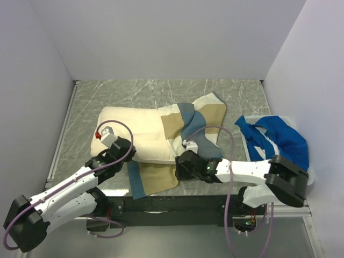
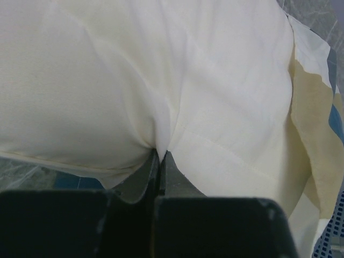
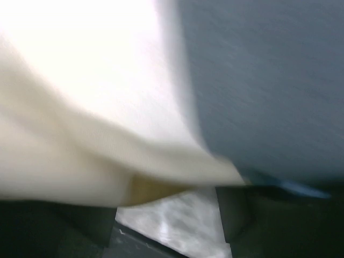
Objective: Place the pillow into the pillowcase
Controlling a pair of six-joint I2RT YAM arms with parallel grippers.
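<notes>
The cream pillow [image 1: 129, 131] lies across the middle of the table. Its right part is covered by the tan, slate-blue and white pillowcase [image 1: 196, 126], and a flap of the pillowcase spreads out below the pillow's near edge. My left gripper [image 1: 126, 152] is shut on a pinch of the pillow's near edge [image 2: 161, 153]; the pillowcase's tan and white edge [image 2: 312, 140] shows at the right of that view. My right gripper [image 1: 180, 161] is at the pillowcase's near edge with its jaws apart [image 3: 166, 209]. Blurred slate-blue [image 3: 258, 86] and cream fabric lie over its fingertips.
A royal-blue cloth with white stripes [image 1: 274, 137] lies in a white bin at the right edge. White walls stand behind and on both sides. The table's grey marbled surface [image 1: 161, 91] runs behind the pillow.
</notes>
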